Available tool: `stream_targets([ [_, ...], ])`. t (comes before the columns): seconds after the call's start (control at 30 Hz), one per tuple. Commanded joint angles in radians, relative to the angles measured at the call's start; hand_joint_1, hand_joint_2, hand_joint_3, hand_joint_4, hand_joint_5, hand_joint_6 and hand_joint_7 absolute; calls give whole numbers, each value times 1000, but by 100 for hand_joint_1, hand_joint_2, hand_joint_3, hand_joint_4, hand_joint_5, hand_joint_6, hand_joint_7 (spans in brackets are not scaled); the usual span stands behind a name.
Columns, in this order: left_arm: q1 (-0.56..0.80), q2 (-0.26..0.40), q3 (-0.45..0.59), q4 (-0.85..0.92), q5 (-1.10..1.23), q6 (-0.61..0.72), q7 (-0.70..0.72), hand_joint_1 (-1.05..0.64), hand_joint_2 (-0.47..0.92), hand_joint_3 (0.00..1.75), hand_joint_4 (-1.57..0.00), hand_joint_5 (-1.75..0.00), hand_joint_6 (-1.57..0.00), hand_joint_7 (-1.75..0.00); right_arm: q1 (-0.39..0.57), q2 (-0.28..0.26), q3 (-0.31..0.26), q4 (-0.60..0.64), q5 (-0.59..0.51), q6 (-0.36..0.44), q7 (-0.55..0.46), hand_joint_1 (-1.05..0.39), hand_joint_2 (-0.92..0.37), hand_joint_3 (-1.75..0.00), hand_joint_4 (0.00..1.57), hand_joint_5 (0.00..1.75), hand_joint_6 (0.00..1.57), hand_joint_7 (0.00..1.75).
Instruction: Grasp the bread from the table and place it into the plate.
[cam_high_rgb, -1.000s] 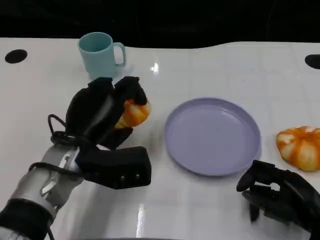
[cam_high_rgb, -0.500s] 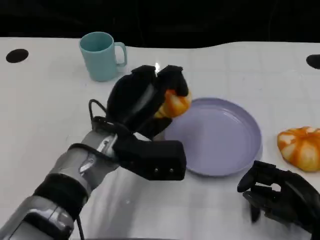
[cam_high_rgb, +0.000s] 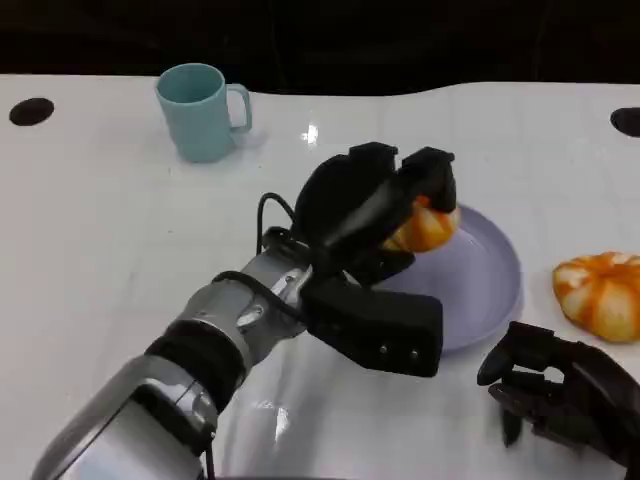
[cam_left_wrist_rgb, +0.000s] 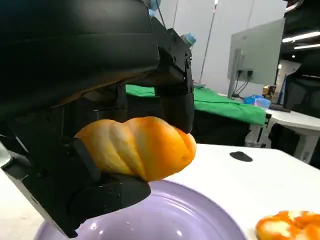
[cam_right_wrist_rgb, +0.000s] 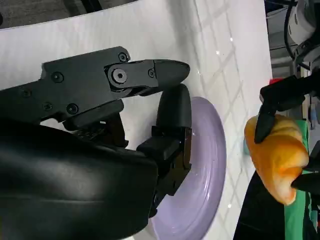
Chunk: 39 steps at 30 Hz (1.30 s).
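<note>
Desk (cam_high_rgb: 100, 230): white, glossy, carrying all items. No lettering, brand or label can be read on it or on anything standing on it.

Plate (cam_high_rgb: 490, 270): lavender, round, lying flat at centre-right of the desk. Its dish is bare; nothing rests in it yet. No marking visible.

Left hand (cam_high_rgb: 375, 205): raised over the near-left part of the plate, its fingers (cam_left_wrist_rgb: 175, 95) wrapped around the bread from above and below. The grasp stage of the task is judged complete.

Bread (cam_high_rgb: 425, 228): orange, twisted roll, held in the left hand above the plate's inner area. The left wrist view shows it clear of the plate surface, with the lavender dish directly beneath. Placement is judged outstanding: lowering and release remain.

Right hand (cam_high_rgb: 560, 395): low at the near-right edge of the desk, beside the plate, holding nothing. Its fingers (cam_right_wrist_rgb: 150, 72) appear closed; not involved in the carry.

Second bread (cam_high_rgb: 600, 292): orange and white, lying on the desk just right of the plate, untouched.

Mug (cam_high_rgb: 200, 110): teal, upright at the far left of the desk, well apart from the plate. Plain surface, no print.

Background in the left wrist view: a monitor and a green-covered surface; no legible writing.
</note>
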Motion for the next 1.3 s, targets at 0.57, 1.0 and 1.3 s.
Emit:
stream_targets([
  [0.57,-109,-56,-50,134,-15,13,-127,-39,59,90,-72,-140,-68,-106,34,-6,-8,24,-18,20,1,-51,-92,-28,69,175,65,142],
  [1.0,-141,-38,-96,111,2,112,-395,-85,92,59,0,-32,0,-29,39,-2,-5,11,-17,26,0,-49,-92,-29,68,175,65,141],
  [1.3,-156,-4,-96,76,-1,112,-477,-97,92,70,0,-14,0,-18,39,3,-6,-5,-12,53,-10,-49,-92,-30,68,175,63,141],
])
